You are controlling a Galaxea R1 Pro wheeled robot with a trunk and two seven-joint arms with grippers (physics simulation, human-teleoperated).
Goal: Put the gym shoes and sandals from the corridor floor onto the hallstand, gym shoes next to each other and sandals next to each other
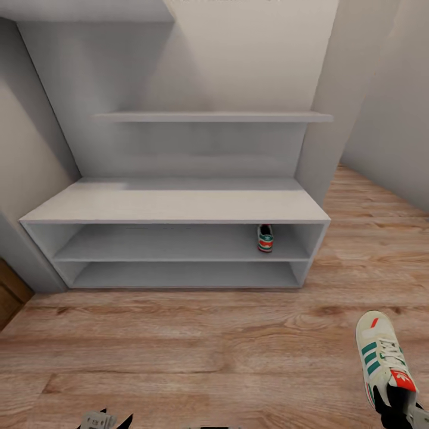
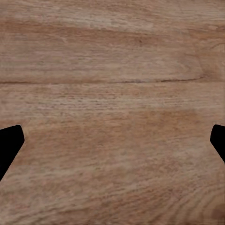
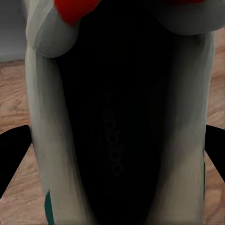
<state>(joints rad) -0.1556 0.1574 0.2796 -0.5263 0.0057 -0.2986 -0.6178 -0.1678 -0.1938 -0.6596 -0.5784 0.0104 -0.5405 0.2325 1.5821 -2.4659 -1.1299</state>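
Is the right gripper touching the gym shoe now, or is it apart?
Touching. In the head view the right gripper grips the heel of the shoe; in the right wrist view the shoe's opening lies between the fingers.

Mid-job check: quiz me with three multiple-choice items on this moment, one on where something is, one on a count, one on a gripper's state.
1. Where is the shoe already on the rack?
A. flat top
B. upper open compartment, right end
C. lower compartment

2. How many gym shoes are visible in the head view?
A. one
B. two
C. four

3. The right gripper is:
A. open and empty
B. shut on a sandal
C. shut on a gym shoe

Answers: 1 B, the stored shoe stands there; 2 B, that one plus the held shoe; 3 C, its fingers clamp the shoe's heel end.
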